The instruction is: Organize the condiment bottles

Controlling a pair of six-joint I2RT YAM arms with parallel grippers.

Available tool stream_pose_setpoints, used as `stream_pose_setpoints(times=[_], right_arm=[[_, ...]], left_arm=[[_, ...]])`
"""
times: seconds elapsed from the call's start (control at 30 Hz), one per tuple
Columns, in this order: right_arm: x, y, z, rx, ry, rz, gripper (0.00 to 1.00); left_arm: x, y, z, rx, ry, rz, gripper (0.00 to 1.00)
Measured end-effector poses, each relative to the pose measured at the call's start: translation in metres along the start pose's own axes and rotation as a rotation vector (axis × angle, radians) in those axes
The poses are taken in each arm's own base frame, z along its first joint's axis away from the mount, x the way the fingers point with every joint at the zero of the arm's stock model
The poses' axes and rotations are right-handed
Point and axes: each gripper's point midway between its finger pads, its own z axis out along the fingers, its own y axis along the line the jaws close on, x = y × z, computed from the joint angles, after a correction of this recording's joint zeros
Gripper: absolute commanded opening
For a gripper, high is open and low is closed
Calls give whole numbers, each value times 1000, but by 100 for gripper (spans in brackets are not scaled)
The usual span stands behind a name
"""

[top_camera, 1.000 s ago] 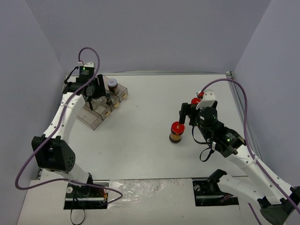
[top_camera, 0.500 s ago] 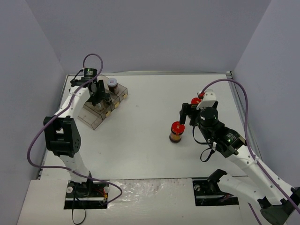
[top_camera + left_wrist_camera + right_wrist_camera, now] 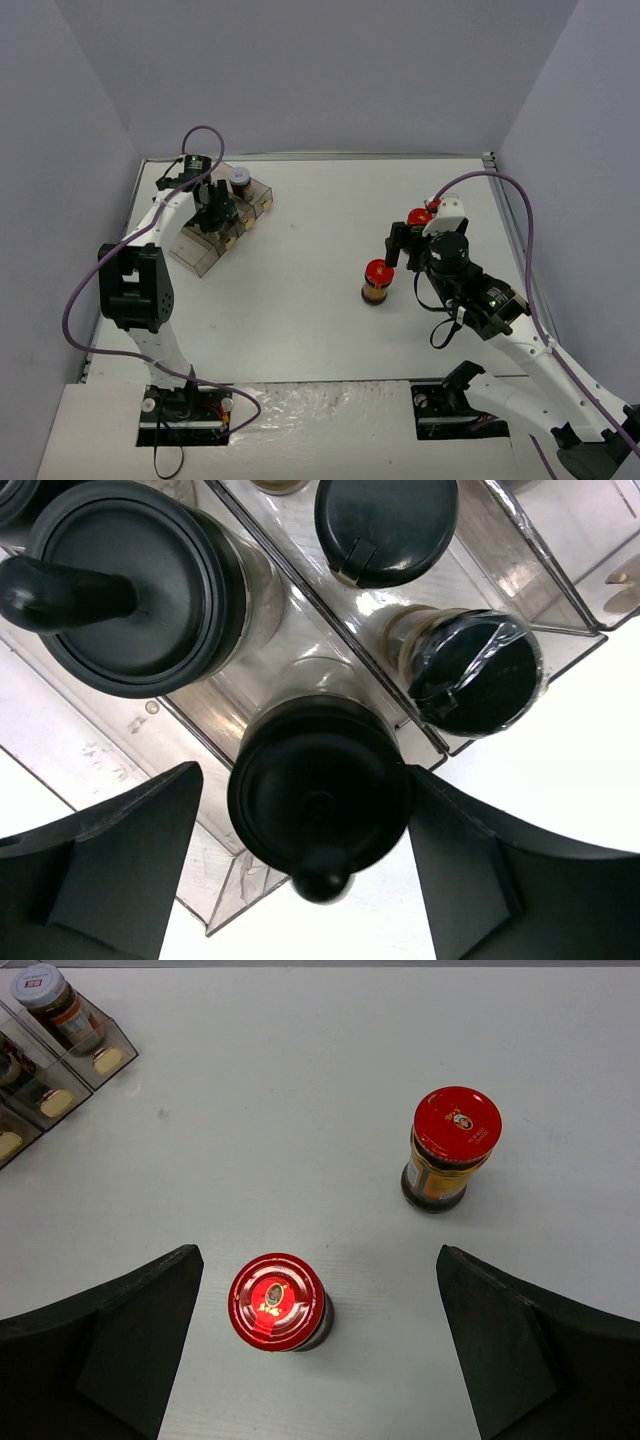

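My left gripper (image 3: 305, 880) is open over the clear tray (image 3: 205, 715), its fingers on either side of a black-capped bottle (image 3: 320, 795) standing in a tray slot; the right finger looks close to or touching the cap. Three more black-capped bottles (image 3: 140, 585) (image 3: 385, 525) (image 3: 478, 680) stand in neighbouring slots. In the top view the left gripper (image 3: 214, 208) hangs over the tray (image 3: 196, 255), next to a white-lidded jar (image 3: 240, 178). My right gripper (image 3: 315, 1355) is open and empty above a red-lidded jar (image 3: 277, 1300) (image 3: 377, 280). A second red-lidded jar (image 3: 455, 1145) (image 3: 418, 216) stands beyond it.
The tray's corner with the white-lidded jar (image 3: 45, 990) shows at the upper left of the right wrist view. Grey walls close the table on the left, back and right. The right arm's purple cable (image 3: 500, 185) loops over the far right side.
The left arm has folded back and its gripper has moved down over the tray. The right arm has barely moved. Both red-lidded jars have stayed put.
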Motion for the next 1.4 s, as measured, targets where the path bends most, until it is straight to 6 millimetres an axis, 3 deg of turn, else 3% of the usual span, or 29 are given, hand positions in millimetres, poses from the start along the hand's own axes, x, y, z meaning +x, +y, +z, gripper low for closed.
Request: stream_pose_setpoints(times=[0.3, 0.37, 0.47, 0.63, 0.77, 0.87, 0.93, 1.1, 1.27, 1.4], right_arm=[[1, 0, 0, 0, 1, -1, 100], [1, 0, 0, 0, 1, -1, 100], [1, 0, 0, 0, 1, -1, 100], [-2, 0, -1, -1, -3, -1, 100], [-11, 0, -6, -7, -25, 5, 100], [-22, 0, -12, -16, -54, 18, 100], [-33, 0, -19, -24, -85, 33, 100], [-68, -7, -48, -37, -200, 88, 100], [-101, -22, -83, -34, -325, 134, 100], [-111, -27, -94, -27, -363, 151, 100]], left_arm=[[-2, -2, -4, 13, -11, 3, 97], [-2, -5, -14, 28, -17, 5, 97], [-7, -18, -48, 78, -74, 28, 97], [-1, -88, -142, 315, -246, 189, 97], [36, -162, -192, 548, -322, 367, 97], [81, -215, -201, 682, -284, 494, 97], [106, -242, -196, 732, -247, 554, 97], [154, -286, -177, 779, -169, 654, 97], [174, -328, -183, 835, -169, 705, 97], [181, -355, -196, 890, -199, 721, 97]])
